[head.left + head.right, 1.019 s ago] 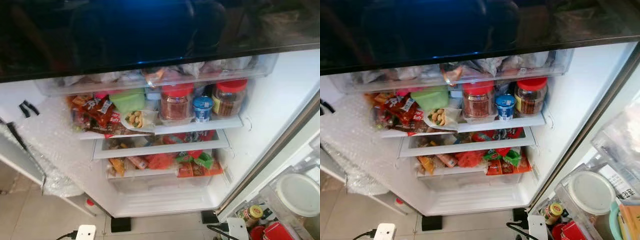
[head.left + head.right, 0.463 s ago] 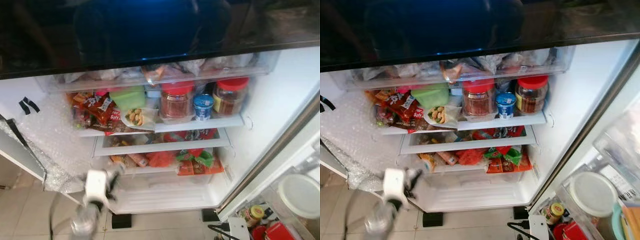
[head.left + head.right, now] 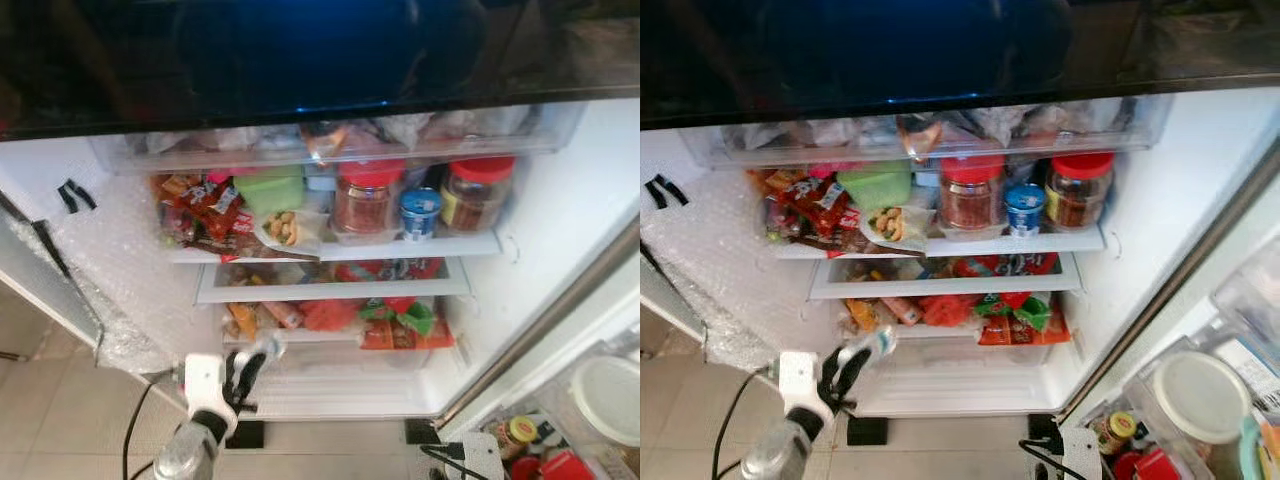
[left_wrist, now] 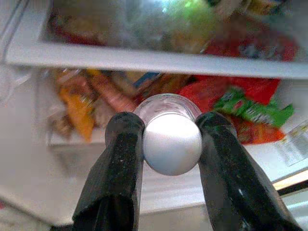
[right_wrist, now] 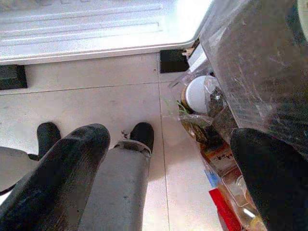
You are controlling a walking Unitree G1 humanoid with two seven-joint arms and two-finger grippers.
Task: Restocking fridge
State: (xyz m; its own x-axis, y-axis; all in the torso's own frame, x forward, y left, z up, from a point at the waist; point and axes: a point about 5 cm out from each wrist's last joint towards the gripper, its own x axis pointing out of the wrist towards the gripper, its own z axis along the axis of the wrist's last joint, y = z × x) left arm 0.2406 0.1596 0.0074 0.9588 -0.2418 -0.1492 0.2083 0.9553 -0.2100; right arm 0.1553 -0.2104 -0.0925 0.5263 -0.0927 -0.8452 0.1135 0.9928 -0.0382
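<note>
Between the two black fingers (image 4: 120, 163) of the left gripper (image 4: 172, 144) sits a small clear bottle with a white cap (image 4: 172, 139), clamped at its capped end so that its long axis runs straight out ahead of the jaws, pointing into the open fridge (image 3: 560, 230). From the head views the bottle (image 3: 868, 348) is held low and to the robot's left, just in front of the lowest shelf (image 3: 330, 340), where orange, red and green snack packets (image 3: 400, 325) lie heaped; the bare white floor of the fridge's lowest compartment (image 3: 330, 395) opens below and to the right of it. Which spot it is meant for cannot be told, but the coming move looks like a forward push along the bottle's own axis, so what matters is that the bottle already aims at the snack packets on that shelf rather than at the crowded shelves above, where two red-lidded jars (image 3: 365, 200) and a blue-topped cup (image 3: 420, 212) stand. The left arm is the one at work and nearest. The right gripper (image 5: 168, 183) hangs over the tiled floor (image 5: 96, 101) beside the door bins, its jaws apart and empty.
</note>
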